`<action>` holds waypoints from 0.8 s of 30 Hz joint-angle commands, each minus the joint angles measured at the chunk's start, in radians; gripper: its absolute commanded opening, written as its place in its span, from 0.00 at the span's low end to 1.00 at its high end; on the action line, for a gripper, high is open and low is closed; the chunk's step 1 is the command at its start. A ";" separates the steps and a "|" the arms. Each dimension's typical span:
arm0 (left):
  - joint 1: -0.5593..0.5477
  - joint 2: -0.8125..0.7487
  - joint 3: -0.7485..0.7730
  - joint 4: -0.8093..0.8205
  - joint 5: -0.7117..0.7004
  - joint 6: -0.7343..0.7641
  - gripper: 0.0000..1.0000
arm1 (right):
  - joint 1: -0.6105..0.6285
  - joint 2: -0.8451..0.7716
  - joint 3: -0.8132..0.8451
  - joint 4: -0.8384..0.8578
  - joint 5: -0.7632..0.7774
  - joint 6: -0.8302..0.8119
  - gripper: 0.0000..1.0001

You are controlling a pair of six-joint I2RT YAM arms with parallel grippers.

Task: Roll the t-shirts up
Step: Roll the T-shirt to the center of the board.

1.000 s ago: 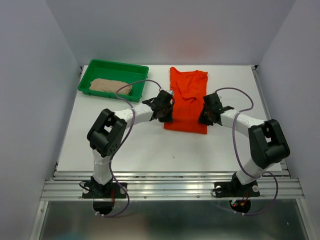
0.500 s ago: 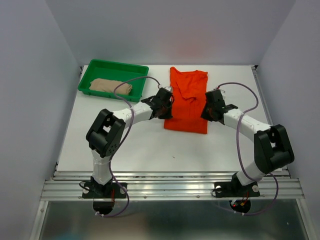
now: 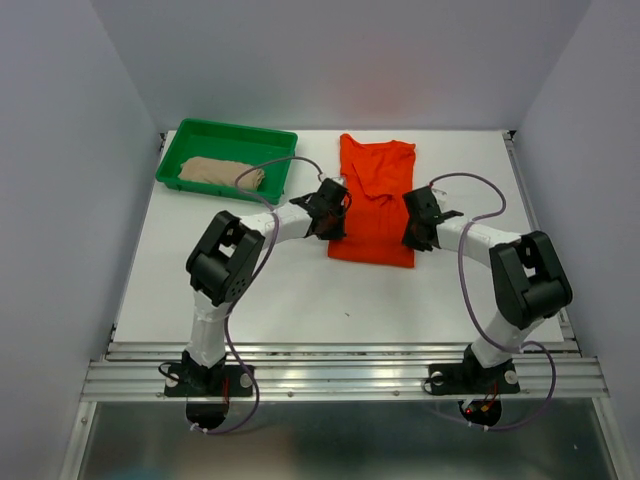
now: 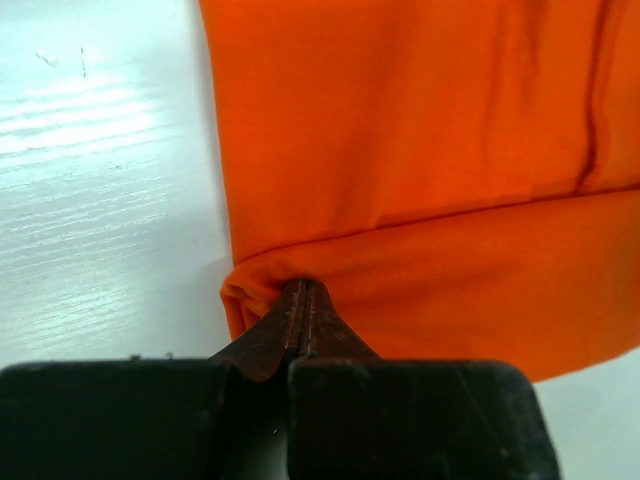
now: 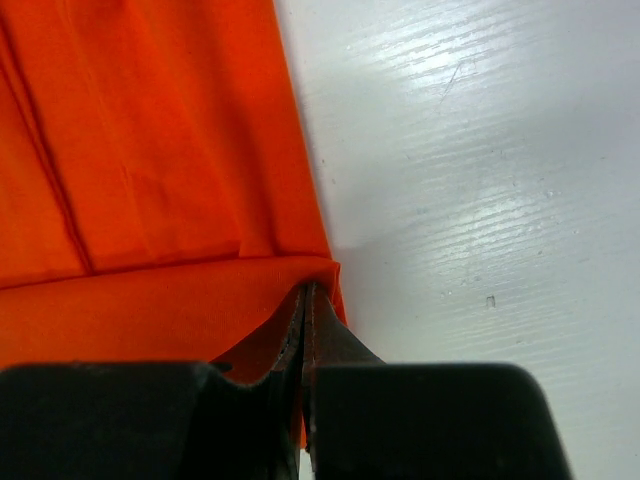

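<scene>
Left end effector point(image 4: 303, 298): jaws pressed together on the left corner of the turned-over near edge of the orange-red t-shirt point(image 4: 420, 120), a thin pinch of cloth between the tips. Right end effector point(image 5: 305, 300): likewise closed, pinching the right corner of the same fold. The garment lies flat on the desk point(image 3: 300, 290), collar end away from the arms, with one narrow band doubled over at the near end. Assessment: the roll is at its first turn only, and most of the shirt's length is not yet rolled. The beige t-shirt point(image 3: 220, 172) sits in the green tray point(image 3: 228, 129) at the far left as a compact oblong bundle; whether it is properly rolled or merely bunched cannot be made out at this size. From above, both end effectors are partly hidden by their own wrists, and the wrist views cut off the far end of the shirt, so the sleeves' lie is unconfirmed.
</scene>
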 commanded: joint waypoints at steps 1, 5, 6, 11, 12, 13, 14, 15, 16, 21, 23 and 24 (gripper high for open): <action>0.008 0.006 0.039 -0.026 -0.055 0.012 0.00 | 0.001 -0.016 -0.001 0.009 0.032 -0.019 0.01; 0.008 -0.034 0.045 -0.043 -0.069 0.016 0.00 | 0.001 -0.103 -0.001 -0.018 0.039 -0.025 0.01; 0.008 -0.060 0.051 -0.055 -0.079 0.016 0.00 | 0.001 -0.125 0.002 -0.037 0.042 -0.033 0.01; 0.008 -0.164 0.074 -0.083 -0.087 0.027 0.00 | 0.001 -0.267 0.024 -0.058 0.006 -0.105 0.01; 0.008 -0.202 0.076 -0.089 -0.089 0.029 0.00 | 0.001 -0.283 0.027 -0.076 0.014 -0.108 0.01; 0.010 -0.219 0.076 -0.092 -0.092 0.029 0.00 | 0.001 -0.294 0.028 -0.089 0.023 -0.116 0.01; 0.010 -0.235 0.074 -0.095 -0.095 0.029 0.00 | 0.001 -0.314 0.030 -0.100 0.028 -0.119 0.01; 0.010 -0.264 0.070 -0.106 -0.105 0.023 0.00 | 0.001 -0.324 0.027 -0.119 0.032 -0.119 0.01; 0.011 -0.275 0.062 -0.109 -0.109 0.021 0.00 | 0.001 -0.337 0.019 -0.123 0.034 -0.119 0.01; 0.019 -0.338 -0.024 -0.086 -0.067 -0.016 0.00 | 0.024 -0.384 -0.033 -0.112 -0.023 -0.114 0.01; 0.020 -0.355 -0.054 -0.077 -0.056 -0.028 0.00 | 0.051 -0.375 -0.033 -0.109 -0.018 -0.120 0.01; 0.022 -0.377 -0.085 -0.074 -0.056 -0.033 0.00 | 0.097 -0.366 -0.028 -0.109 -0.008 -0.127 0.02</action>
